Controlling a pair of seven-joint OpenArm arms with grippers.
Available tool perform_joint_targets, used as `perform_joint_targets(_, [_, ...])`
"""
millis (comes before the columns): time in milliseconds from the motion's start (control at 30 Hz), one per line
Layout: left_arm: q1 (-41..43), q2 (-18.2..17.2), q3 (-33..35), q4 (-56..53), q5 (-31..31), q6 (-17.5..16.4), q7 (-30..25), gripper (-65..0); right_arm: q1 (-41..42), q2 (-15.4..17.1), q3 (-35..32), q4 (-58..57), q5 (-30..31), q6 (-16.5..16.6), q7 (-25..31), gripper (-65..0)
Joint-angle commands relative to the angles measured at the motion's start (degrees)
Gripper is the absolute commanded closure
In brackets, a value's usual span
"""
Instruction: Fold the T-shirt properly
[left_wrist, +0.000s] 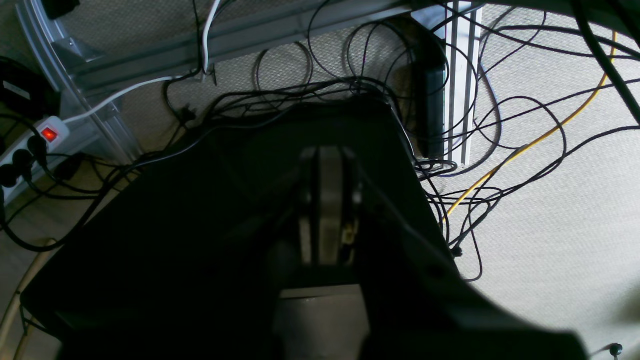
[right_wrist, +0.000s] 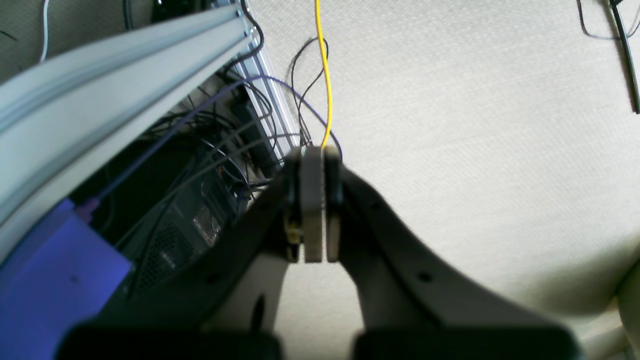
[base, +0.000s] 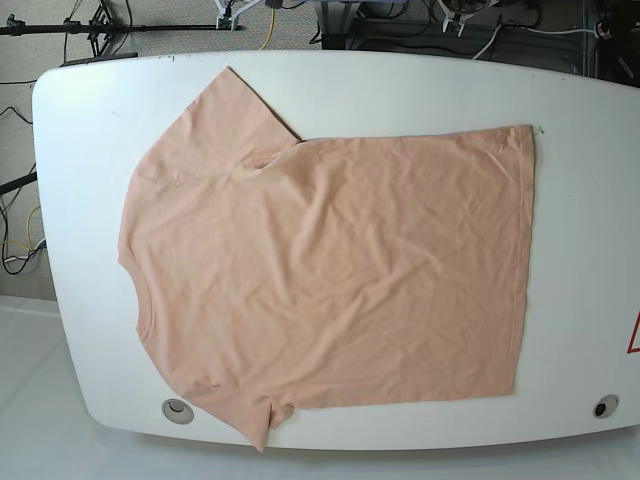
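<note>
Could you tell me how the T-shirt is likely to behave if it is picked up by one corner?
The T-shirt looks thin and finely wrinkled, so it would probably drape limply rather than hold its shape. It lies spread flat over most of the white table, so a single lifted corner would likely drag the rest. It seems light, and may slide easily on the smooth tabletop.

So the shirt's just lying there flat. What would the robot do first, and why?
Probably bring an arm over the table toward a sleeve. The T-shirt lies spread flat and unfolded, with no arm over it; the left end effector and right end effector are shut above the floor.
</note>
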Motion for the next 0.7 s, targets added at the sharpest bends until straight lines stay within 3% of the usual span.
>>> perform_joint_targets(0, [0.75, -0.30, 0.03, 0.79, -1.71, 0.58, -5.11, 0.0, -2.50, 2.83, -0.59, 0.68, -0.03, 0.52, 2.02, -0.2])
perform_joint_targets(667, [1.37, -0.30, -0.09, 0.19, -1.51, 0.34, -6.98, 0.0, -2.54, 3.01, -0.57, 0.80, -0.16, 0.51, 3.04, -0.4])
